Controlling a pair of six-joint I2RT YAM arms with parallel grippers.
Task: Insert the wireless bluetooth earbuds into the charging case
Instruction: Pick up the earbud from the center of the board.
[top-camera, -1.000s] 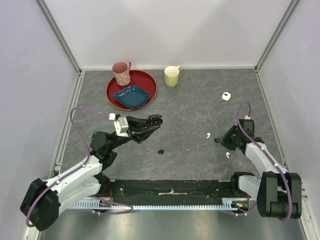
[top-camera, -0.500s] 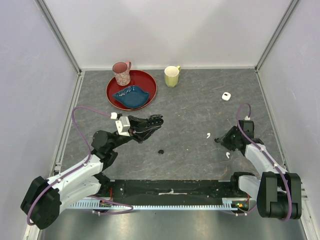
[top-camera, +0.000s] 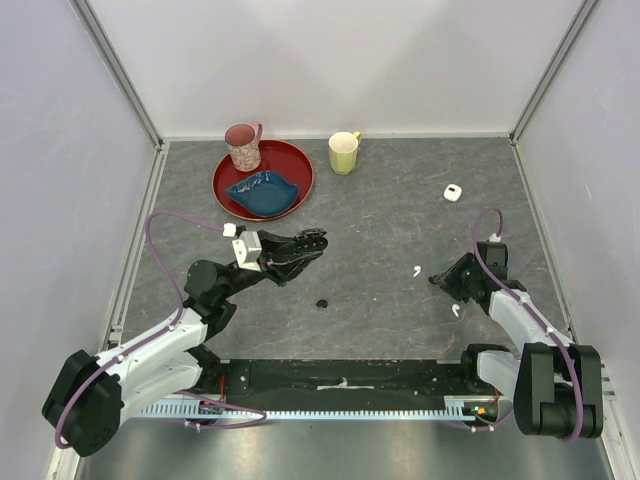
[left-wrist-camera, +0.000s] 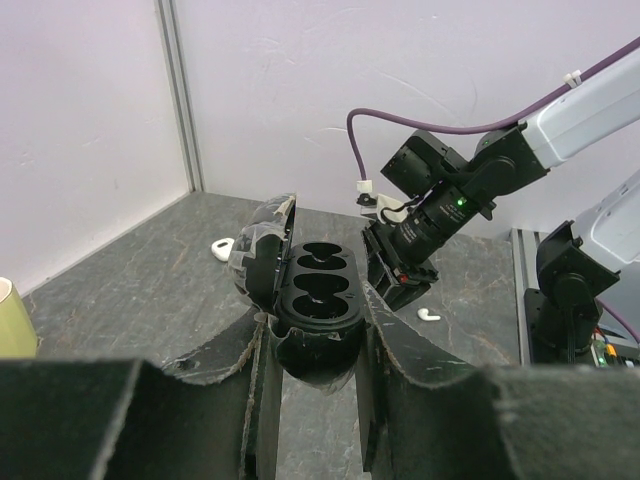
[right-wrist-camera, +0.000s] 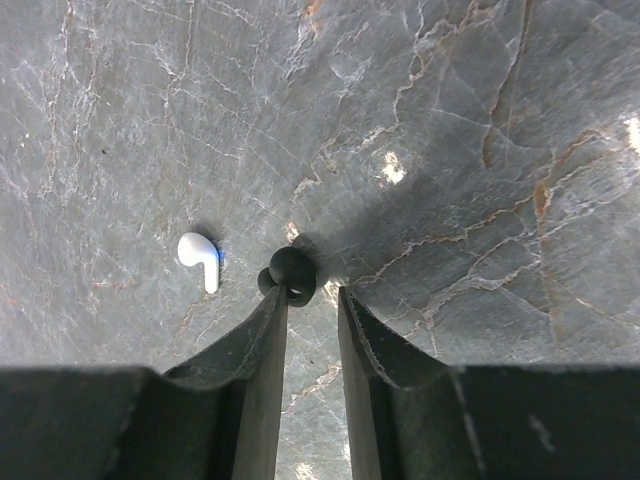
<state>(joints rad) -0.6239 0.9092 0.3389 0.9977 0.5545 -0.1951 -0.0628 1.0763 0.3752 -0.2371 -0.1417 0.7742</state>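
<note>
The charging case (left-wrist-camera: 322, 300) is a small black rounded plastic shell. It sits clamped between the fingers of the left gripper (left-wrist-camera: 318, 345), held above the grey stone-patterned tabletop (top-camera: 380, 220), left of centre. Its lid is hinged open to one side. Two oval sockets face upward, both vacant.

The wireless bluetooth earbuds (top-camera: 417, 270) are two tiny black rounded plastic pieces. One lies flat on the tabletop right of centre. The other earbud (top-camera: 456, 310) lies nearer the arm bases, apart from the first. Both lie well apart from the case.
</note>
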